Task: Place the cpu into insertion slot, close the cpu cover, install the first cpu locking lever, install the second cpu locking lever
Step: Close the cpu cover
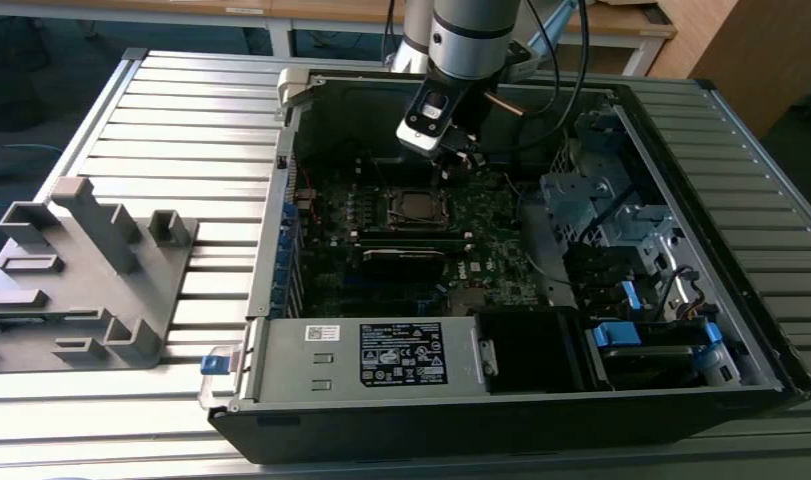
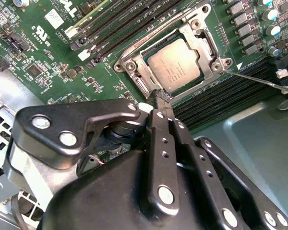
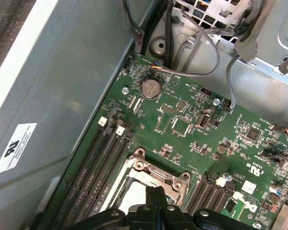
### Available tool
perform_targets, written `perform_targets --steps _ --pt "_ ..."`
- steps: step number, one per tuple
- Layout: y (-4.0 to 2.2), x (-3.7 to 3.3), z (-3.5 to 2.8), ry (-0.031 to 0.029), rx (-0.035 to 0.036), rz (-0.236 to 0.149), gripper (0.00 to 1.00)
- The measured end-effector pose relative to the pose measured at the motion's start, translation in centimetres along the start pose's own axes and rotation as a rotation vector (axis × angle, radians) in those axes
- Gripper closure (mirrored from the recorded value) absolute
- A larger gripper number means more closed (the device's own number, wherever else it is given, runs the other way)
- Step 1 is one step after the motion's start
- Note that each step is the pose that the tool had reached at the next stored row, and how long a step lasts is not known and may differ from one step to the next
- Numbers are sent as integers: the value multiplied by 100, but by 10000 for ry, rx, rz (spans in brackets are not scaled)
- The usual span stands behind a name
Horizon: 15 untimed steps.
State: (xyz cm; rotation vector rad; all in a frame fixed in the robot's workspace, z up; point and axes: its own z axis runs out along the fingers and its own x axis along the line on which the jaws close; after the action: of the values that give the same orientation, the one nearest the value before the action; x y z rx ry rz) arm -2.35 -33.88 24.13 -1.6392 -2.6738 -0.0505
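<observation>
Inside the open computer case lying on the slatted bench, your claw hangs over the motherboard. It sits just past the insertion slot, on the side of the case wall that the arm reaches over.

In the second wrist view you see the cpu seated flat in the slot. The cpu cover lies down around it, its window framing the metal top. The claw's fingers are pressed together with nothing between them. Their tip stands at the cover's edge, just beside the cpu, though you cannot tell whether it touches the frame.

One thin locking lever sticks out from the slot's corner over the memory slots, apart from the claw.
</observation>
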Motion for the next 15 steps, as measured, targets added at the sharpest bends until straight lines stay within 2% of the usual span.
perform_targets --steps 7,15 --pt "0 0 0 3 2 -106 90" --pt "0 0 2 20 17 -811 90"
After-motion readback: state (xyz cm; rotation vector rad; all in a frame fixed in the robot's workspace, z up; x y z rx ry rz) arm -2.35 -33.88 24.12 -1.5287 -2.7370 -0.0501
